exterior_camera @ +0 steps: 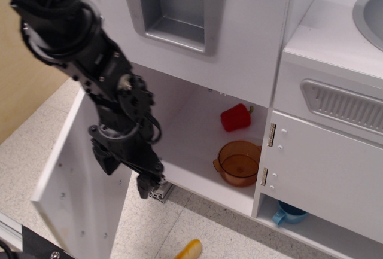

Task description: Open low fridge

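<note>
The low fridge point(197, 145) sits under the white panel with the recessed grey dispenser niche point(179, 8), and its compartment stands wide open. Its flat white door point(72, 193) has swung far out to the left of the opening, inner face toward the camera, showing smooth painted board dotted with small screw heads.

On the fridge's white floor rest a glossy red toy pepper point(236, 117) toward the back and, in front of it, a round translucent orange bowl point(239, 162) with small side lugs — both well apart from the arm.

The black, cable-wrapped arm reaches down in front of the door's inner face, left of the opening. Its hand point(128, 163) hangs beside the door's edge; whether the fingers are parted or closed cannot be told, and nothing is visibly held.

Right of the fridge stands a white cabinet door point(323, 175) with brass hinges point(263, 176).
</note>
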Motion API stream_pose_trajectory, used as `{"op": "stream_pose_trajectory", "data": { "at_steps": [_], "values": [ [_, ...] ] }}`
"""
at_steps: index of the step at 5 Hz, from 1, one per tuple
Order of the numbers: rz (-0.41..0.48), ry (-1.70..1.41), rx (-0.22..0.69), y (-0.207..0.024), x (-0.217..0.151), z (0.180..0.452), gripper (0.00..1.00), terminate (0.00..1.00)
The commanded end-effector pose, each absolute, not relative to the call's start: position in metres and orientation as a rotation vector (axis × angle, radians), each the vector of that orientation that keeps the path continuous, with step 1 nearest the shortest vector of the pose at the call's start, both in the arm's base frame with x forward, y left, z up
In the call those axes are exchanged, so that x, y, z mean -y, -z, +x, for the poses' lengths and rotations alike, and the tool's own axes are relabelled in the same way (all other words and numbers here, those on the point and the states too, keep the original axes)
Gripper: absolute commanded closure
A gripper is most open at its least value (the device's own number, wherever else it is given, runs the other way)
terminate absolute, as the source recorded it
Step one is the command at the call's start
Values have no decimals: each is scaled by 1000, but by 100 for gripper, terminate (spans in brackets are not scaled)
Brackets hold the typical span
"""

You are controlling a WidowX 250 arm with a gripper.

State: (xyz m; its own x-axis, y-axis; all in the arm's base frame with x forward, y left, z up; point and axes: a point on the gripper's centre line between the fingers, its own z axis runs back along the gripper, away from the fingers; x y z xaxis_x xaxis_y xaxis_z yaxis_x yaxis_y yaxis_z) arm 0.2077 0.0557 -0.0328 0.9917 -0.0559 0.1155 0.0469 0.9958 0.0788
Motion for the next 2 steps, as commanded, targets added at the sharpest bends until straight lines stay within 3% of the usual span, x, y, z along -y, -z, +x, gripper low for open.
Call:
{"op": "stream_pose_trajectory", "data": {
  "at_steps": [1,2],
  "values": [
    [42,52,196,18,-96,224,0,0],
    [67,52,206,20,-112,236,0,0]
  ]
}}
